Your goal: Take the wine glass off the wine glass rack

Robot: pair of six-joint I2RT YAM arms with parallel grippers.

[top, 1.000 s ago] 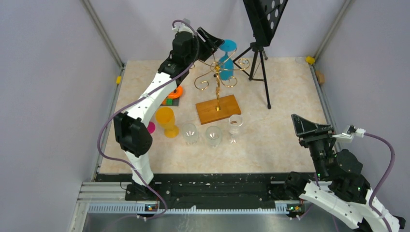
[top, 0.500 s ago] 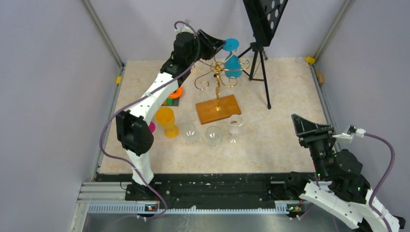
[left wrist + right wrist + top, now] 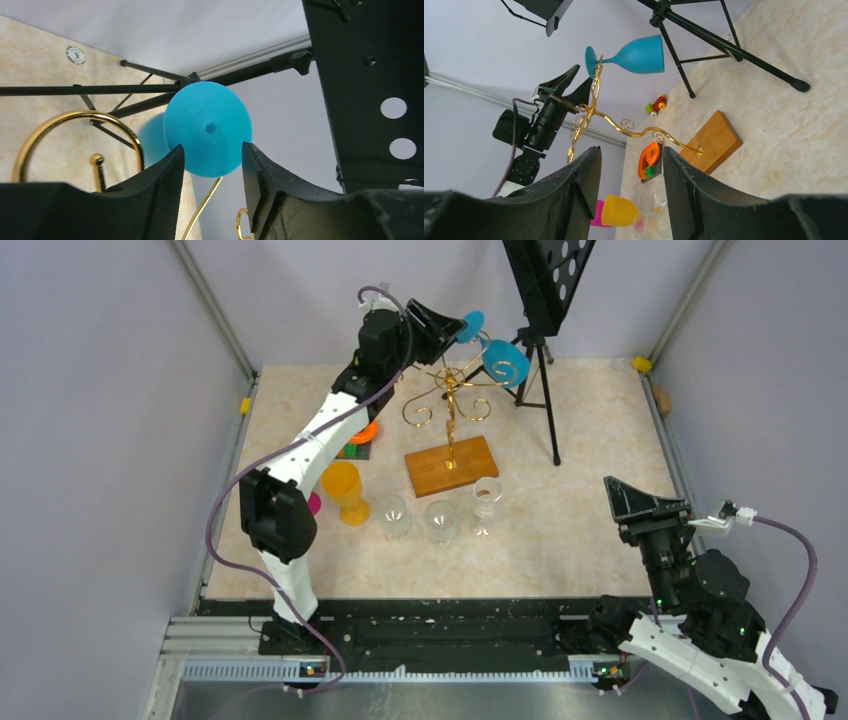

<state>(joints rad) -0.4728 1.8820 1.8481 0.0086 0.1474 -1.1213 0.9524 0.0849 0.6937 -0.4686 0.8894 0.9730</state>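
The right end effector (image 3: pixel 631 151) is held high at the near right of the desk (image 3: pixel 590 450), well apart from the wine glass rack (image 3: pixel 440 472). Its fingers are spread and it holds nothing.

The left arm is much the nearer one. It reaches up to the left of the rack's top, and the left end effector (image 3: pixel 212 149) hangs just beside the foot of the blue wine glass (image 3: pixel 504 362). Its fingers stand apart and are not clamped on anything. In the wrist view the round foot faces them just past the tips, wider than the gap. I cannot tell whether it touches them.

The glass is at the rack's top, caught on a curled gold arm and tipped well off vertical. Its long axis runs from the foot, on the end effector's side, across to the bowl on the rack's right. The bowl points toward the black tripod stand (image 3: pixel 541 380) beyond.

The coming move likely depends on closing near the foot and drawing the glass out along that arm without snagging the curl.
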